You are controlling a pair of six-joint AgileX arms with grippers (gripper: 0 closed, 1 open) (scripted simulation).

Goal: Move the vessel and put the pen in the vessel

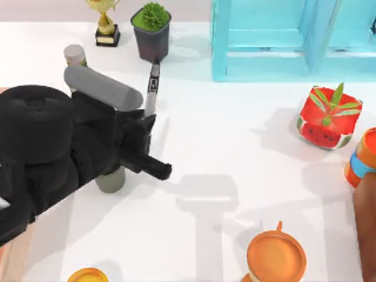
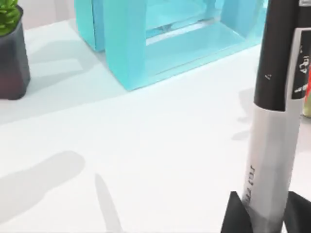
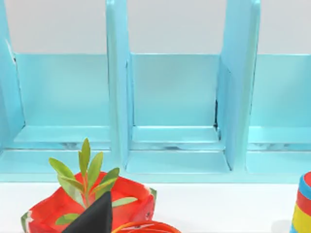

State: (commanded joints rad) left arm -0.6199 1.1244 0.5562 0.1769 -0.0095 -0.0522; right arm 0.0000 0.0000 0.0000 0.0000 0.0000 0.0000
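One slim marker pen [image 1: 152, 91] pinched by the left gripper [image 2: 266, 218]; one smooth cylindrical vessel [image 1: 110, 180], seemingly matte, stands beneath the arm.

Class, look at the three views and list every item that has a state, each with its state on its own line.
left hand: shut on the pen, raised over the table's left side
pen: held, off the table
vessel: upright on the table, partly under the left arm
potted plant: upright
orange cup: upright
trophy: standing
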